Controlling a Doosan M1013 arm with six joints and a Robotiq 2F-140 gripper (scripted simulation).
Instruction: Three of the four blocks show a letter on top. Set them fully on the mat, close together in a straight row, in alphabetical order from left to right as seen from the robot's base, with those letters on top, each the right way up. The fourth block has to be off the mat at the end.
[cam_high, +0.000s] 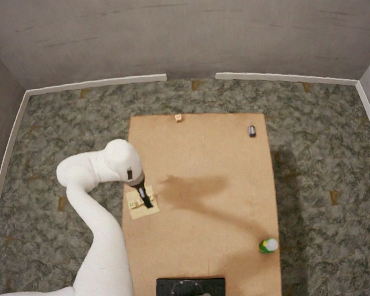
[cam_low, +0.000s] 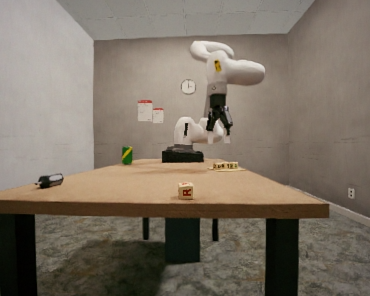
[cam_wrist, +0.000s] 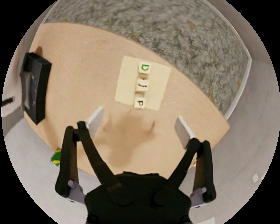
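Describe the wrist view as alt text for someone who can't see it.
Three lettered blocks, D, J and P, stand in a row on a pale mat atop a wooden table. Open, empty jaws reach in from below; a black robot base sits left.
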